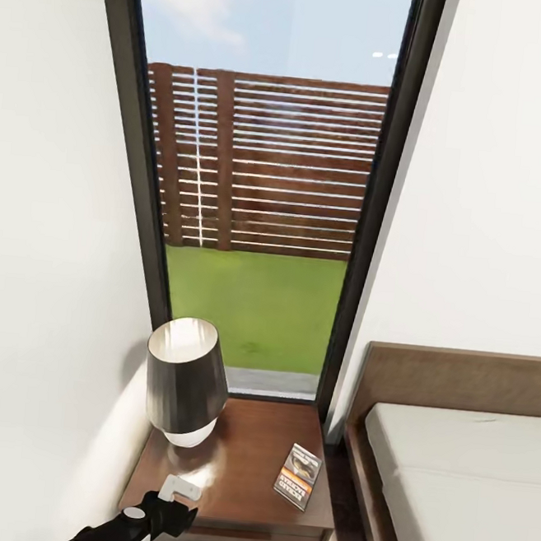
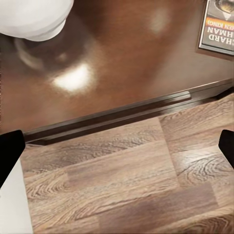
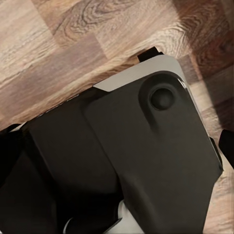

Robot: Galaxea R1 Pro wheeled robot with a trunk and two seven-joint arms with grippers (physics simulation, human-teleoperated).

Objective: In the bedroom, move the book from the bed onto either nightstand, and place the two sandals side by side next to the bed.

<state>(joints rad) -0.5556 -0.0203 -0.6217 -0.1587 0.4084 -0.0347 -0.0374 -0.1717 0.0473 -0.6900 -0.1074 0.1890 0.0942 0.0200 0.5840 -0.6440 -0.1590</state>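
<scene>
Left gripper (image 1: 176, 493) hangs over the front left corner of the nightstand (image 1: 246, 442), fingers spread wide, nothing between them. In the left wrist view its two dark fingertips (image 2: 9, 153) sit at opposite edges, well apart, above the nightstand's front edge and the wood-plank floor (image 2: 126, 180). Right gripper: state cannot be told; the right wrist view looks onto a dark and white robot body part (image 3: 126, 161) over the floor, with one dark fingertip (image 3: 226, 144) at the frame edge.

Book (image 1: 298, 475) lies flat on the nightstand top, toward its right front, cover up, orange band visible, apart from the gripper. Lamp (image 1: 185, 382) with dark shade and white base stands at the nightstand's left rear. Bed (image 1: 457, 479) lies just right of the nightstand, pale mattress bare. Tall dark-framed window (image 1: 259, 220) behind shows slatted fence and grass.
</scene>
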